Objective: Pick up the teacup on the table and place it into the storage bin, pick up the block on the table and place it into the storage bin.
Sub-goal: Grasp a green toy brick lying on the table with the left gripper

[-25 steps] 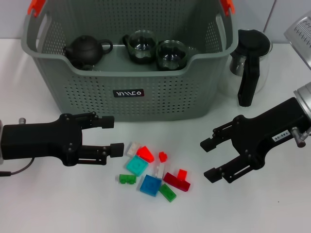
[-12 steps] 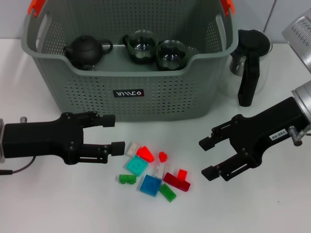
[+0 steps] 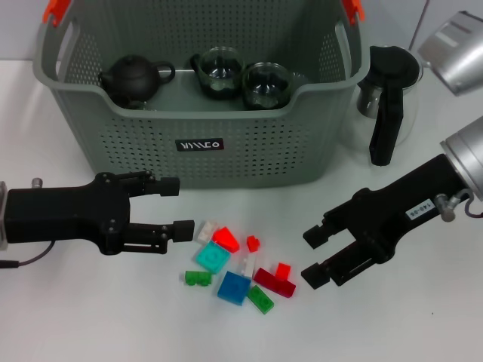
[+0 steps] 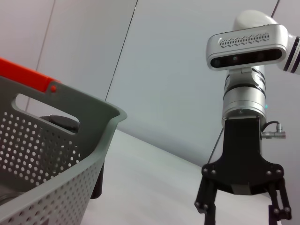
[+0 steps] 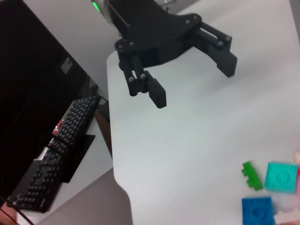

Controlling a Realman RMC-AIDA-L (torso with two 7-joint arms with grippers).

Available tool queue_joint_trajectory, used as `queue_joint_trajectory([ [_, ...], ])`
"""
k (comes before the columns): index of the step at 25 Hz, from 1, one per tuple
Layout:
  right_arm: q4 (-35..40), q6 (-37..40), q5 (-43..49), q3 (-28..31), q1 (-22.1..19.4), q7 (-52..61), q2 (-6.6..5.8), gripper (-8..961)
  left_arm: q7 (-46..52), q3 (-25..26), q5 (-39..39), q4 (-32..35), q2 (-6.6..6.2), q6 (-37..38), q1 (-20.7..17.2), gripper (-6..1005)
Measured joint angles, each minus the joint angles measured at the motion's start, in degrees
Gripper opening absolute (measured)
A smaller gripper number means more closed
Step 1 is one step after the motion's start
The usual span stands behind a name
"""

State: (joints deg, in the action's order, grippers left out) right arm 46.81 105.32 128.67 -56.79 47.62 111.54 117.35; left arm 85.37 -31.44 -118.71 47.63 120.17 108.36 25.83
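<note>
Head view
Step in hand: the block stage is judged to be under way; two glass teacups point(image 3: 243, 78) and a dark teapot point(image 3: 134, 77) are already seen inside the storage bin point(image 3: 204, 98), which stands at the far edge of the tabletop point(image 3: 90, 317).
Blocks: a loose cluster of small coloured blocks point(image 3: 240, 264) is spread on the tabletop just in front of the bin, between the two grippers; none is held.
Right gripper point(image 3: 313, 256): it is reached in well above the tabletop from the right side, arm slanted down toward the cluster, jaws spread wide and empty, the lower fingertip higher than the dark red block point(image 3: 275, 282).
Left gripper point(image 3: 181, 208): it is held level beside the cluster's left end, jaws spread, nothing between them.
Next move: one block would need to be straddled by the spread jaws and pinched before any lift toward the bin.
Other: a glass pitcher point(image 3: 389, 98) with a black handle stands right of the bin.

Left wrist view
Seen: the bin's wall and orange clip point(image 4: 28, 75), and the right arm with its wrist camera point(image 4: 247, 44) pointed down at the tabletop.

Right wrist view
Seen: the left gripper point(image 5: 197, 77) with jaws apart over bare tabletop, and blue point(image 5: 257, 212), teal point(image 5: 281, 177) and green point(image 5: 251, 175) blocks at the picture's lower right.
</note>
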Motion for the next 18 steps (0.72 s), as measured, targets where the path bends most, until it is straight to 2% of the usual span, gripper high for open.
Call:
queue_joint_trajectory([
  [7, 0.0, -0.1, 0.7, -3.5, 0.6, 9.2, 0.41, 820, -1.8, 0.3, -1.8, 0.2, -0.23, -0.5, -0.2, 875],
  [18, -0.4, -3.0, 5.2, -3.9, 0.3, 8.2, 0.17, 819, -2.4, 0.9, -7.4, 1.5, -0.45, -0.9, -0.4, 875],
])
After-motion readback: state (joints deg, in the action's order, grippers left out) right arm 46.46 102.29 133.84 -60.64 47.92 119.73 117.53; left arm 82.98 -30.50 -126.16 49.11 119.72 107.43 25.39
